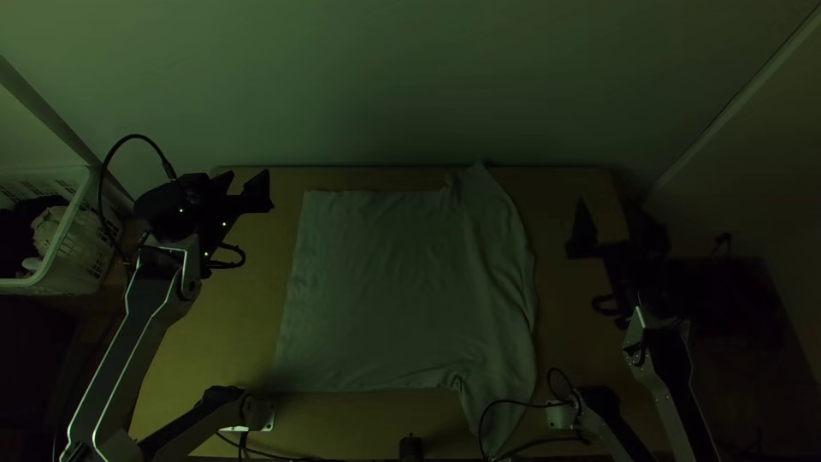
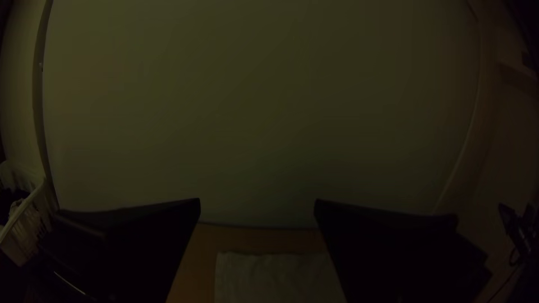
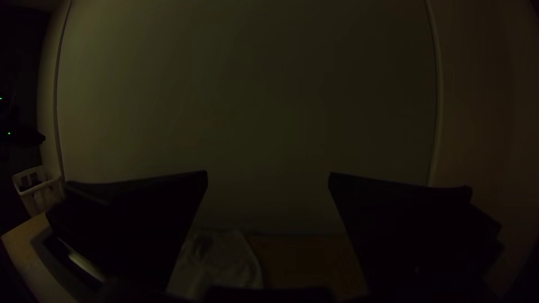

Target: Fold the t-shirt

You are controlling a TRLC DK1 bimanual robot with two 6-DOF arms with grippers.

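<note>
The t-shirt [image 1: 376, 282] lies spread on the wooden table [image 1: 184, 359], with a pale wall [image 1: 410, 85] behind it and a white basket [image 1: 62, 241] off to its left. The top view shows a black cable [image 1: 513, 401] over its near right part; the left wrist view shows its far edge. Wood shows on both sides of it, and there the left gripper [image 1: 248, 174] and right gripper [image 1: 610, 208] are wide apart at the tips, holding nothing.

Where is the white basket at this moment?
In the top view, the basket is at the left edge, beside the table, with the left gripper to its right.
</note>
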